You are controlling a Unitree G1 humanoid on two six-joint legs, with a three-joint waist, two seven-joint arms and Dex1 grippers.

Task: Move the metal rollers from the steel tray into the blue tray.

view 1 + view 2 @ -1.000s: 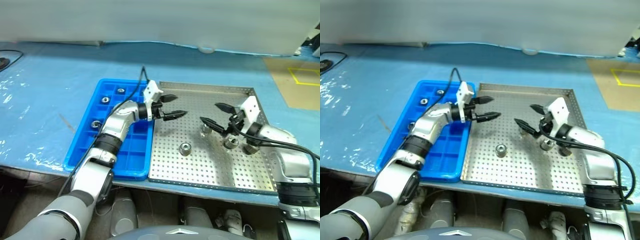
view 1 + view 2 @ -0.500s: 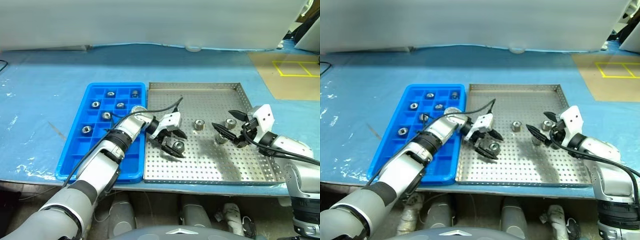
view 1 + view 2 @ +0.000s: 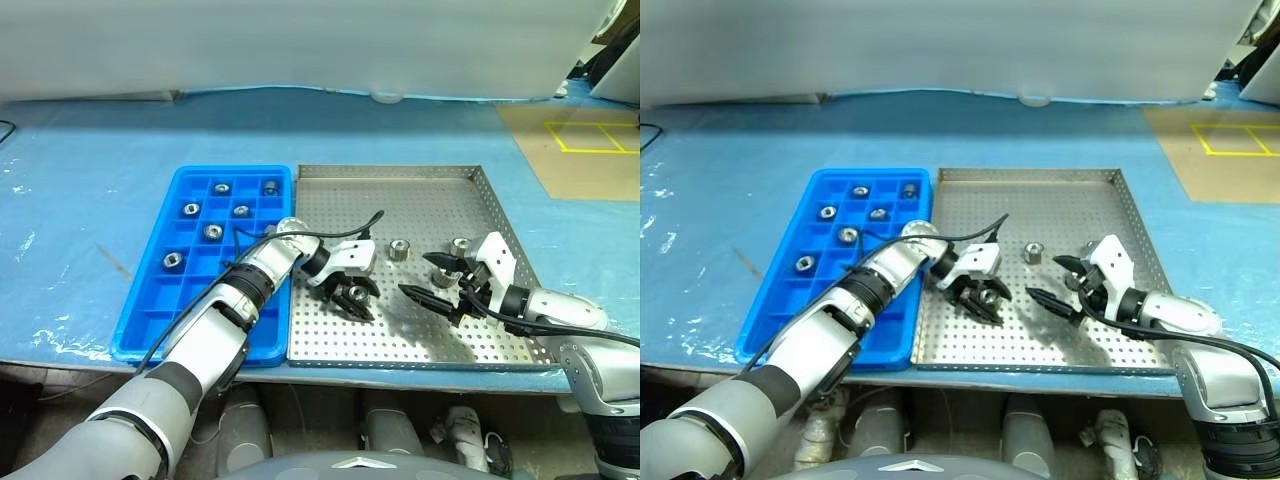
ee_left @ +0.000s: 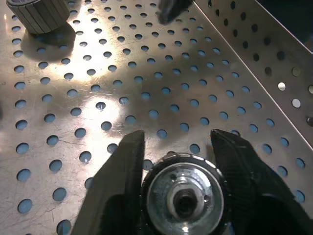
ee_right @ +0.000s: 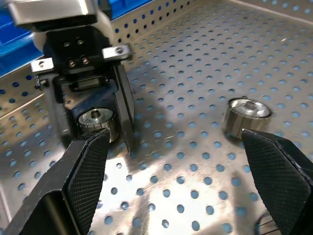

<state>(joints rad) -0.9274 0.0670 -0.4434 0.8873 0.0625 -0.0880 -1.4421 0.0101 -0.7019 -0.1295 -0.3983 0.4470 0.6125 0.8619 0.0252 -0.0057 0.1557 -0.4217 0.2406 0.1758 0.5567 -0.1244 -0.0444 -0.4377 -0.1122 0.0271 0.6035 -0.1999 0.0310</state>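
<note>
Blue-sheeted bench (image 3: 90, 160) fills the head views, w/ the blue tray (image 3: 150, 320) at centre-left and the steel tray (image 3: 420, 190) just beside it, centre to right. Six metal rollers sit in the blue tray's upper compartments, e.g. one (image 3: 172, 260) at its left side. Four more rest on the steel tray: one (image 3: 399, 248) mid-frame, two (image 3: 460, 245) nearer the right rim, one (image 3: 354, 294) between the left gripper's fingers.

Left gripper (image 3: 352, 296), centre of frame: fingers closed onto that roller, one each side, roller on the perforated sheet; left wrist view shows both pads against its rim. Right gripper (image 3: 432, 278), right of centre: jaws spread wide, holding nothing, low over the sheet.

Step in hand, as I read it: secure the grasp, then lift. To do it well: confirm grip is centred across the roller's width before rising, lift straight up to clear the steel rim, carry towards frame left, set into an empty compartment. Keep the right gripper clear of the left arm's path.
</note>
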